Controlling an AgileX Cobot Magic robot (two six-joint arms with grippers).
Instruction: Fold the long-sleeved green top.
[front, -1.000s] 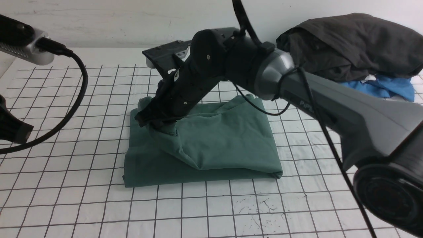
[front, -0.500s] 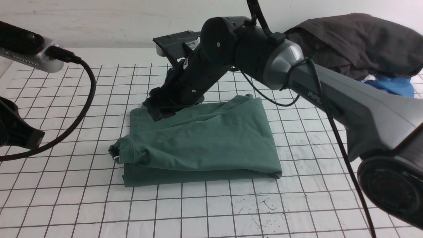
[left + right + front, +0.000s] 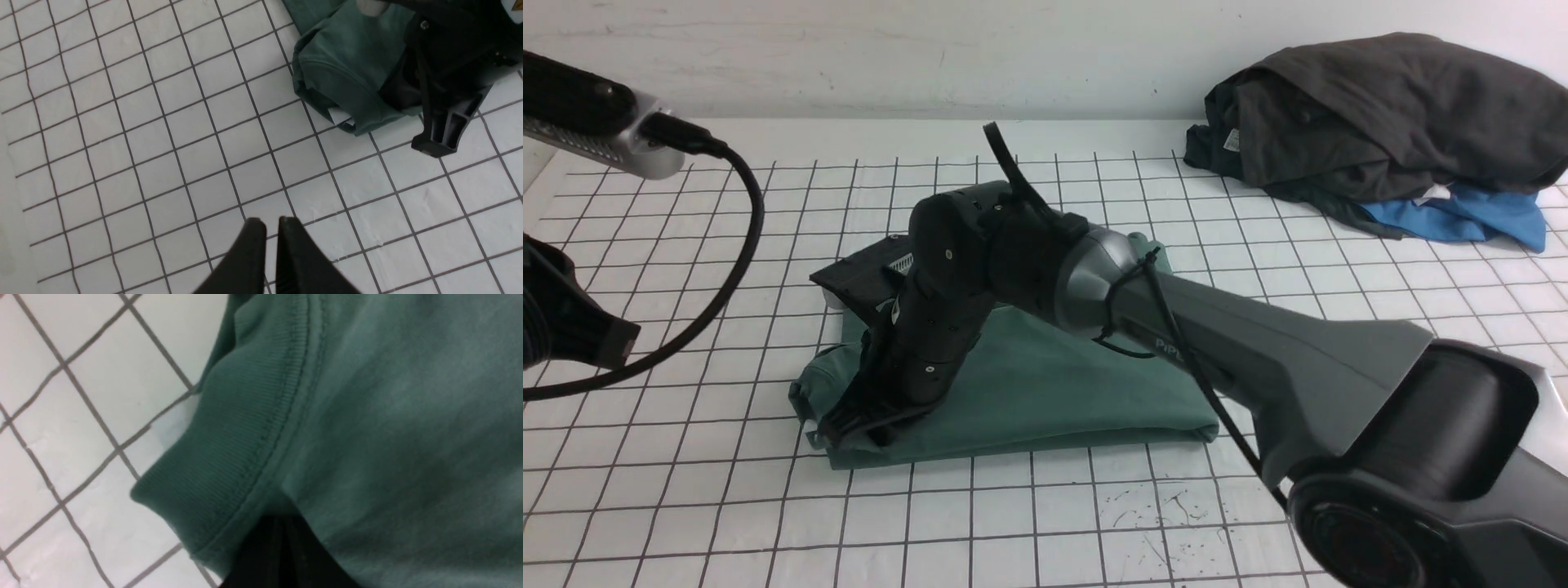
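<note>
Green long-sleeved top point(image 3: 1062, 384) folded, right fingers point(image 3: 859, 423) closed at collar point(image 3: 245, 437)

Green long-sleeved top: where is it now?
Front view: the folded dull-green cotton top lies mid-table, the right hand at its left near corner; the dark grey clothes pile sits far right.

The green long-sleeved top point(image 3: 1045, 384) is dull dark green all over, with tiny ribbed lines on its neck band point(image 3: 245, 428) and a small white label point(image 3: 341, 117). The table point(image 3: 686, 490) is white with a grid of thin dark lines. The crumpled garment point(image 3: 1380, 114) is dark grey, and the cloth point(image 3: 1462, 219) under it is bright blue. The right arm point(image 3: 1258, 351) is black and grey.
</note>
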